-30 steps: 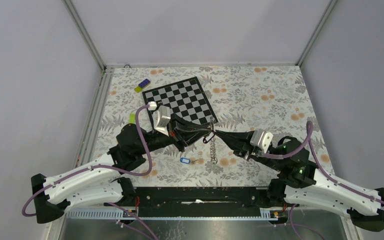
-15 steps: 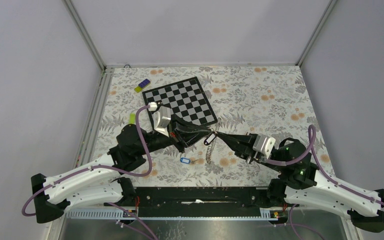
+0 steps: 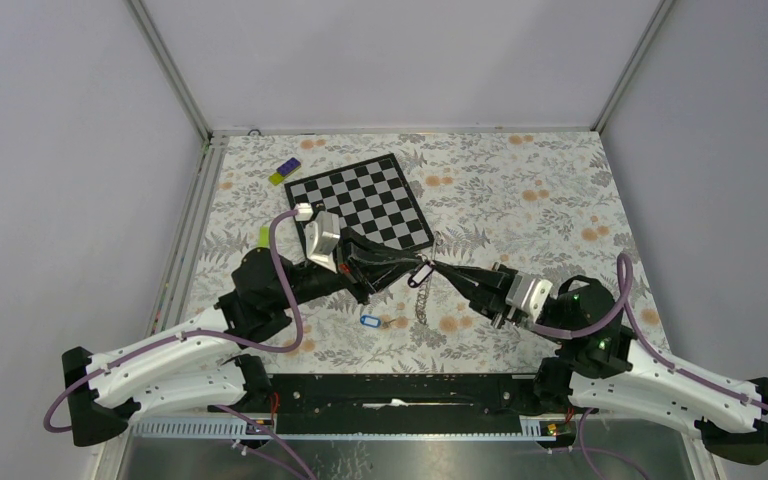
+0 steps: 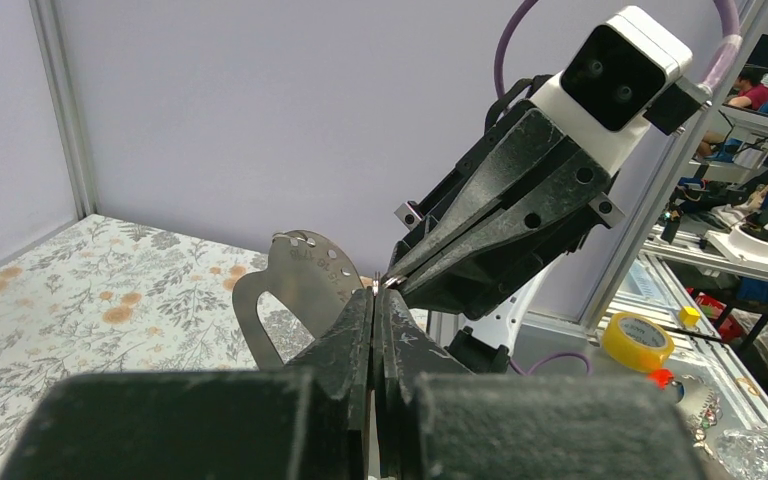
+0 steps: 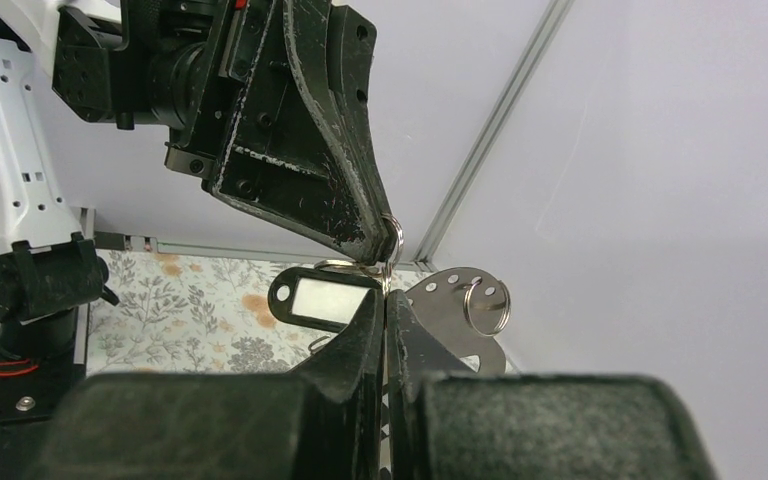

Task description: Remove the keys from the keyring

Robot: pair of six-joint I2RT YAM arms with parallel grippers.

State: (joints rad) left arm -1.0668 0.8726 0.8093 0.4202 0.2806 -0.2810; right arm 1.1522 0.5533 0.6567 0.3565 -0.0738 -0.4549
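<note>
**Right wrist pulls back; both tips pinch the ring**

Right arm's wrist now sits nearer the table's near edge.

Top view: left gripper (image 3: 419,266) and right gripper (image 3: 439,266) meet tip to tip, both clamped on the keyring (image 3: 427,265), its metal plate hanging below.

Left wrist: a holed metal plate (image 4: 295,285) dangles beside the closed fingers.

Right wrist: a black tag (image 5: 325,297) lies lengthwise, left of the tips.

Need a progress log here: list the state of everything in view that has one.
left gripper: shut on the keyring, raised above the table.
right gripper: shut on the keyring, tip to tip with the left.
keyring: lifted, pinched between both grippers.
dark tag: hanging from the keyring.
metal plate: hanging from the keyring.
blue tag: lying loose on the table.
chessboard: flat on the table.
</note>
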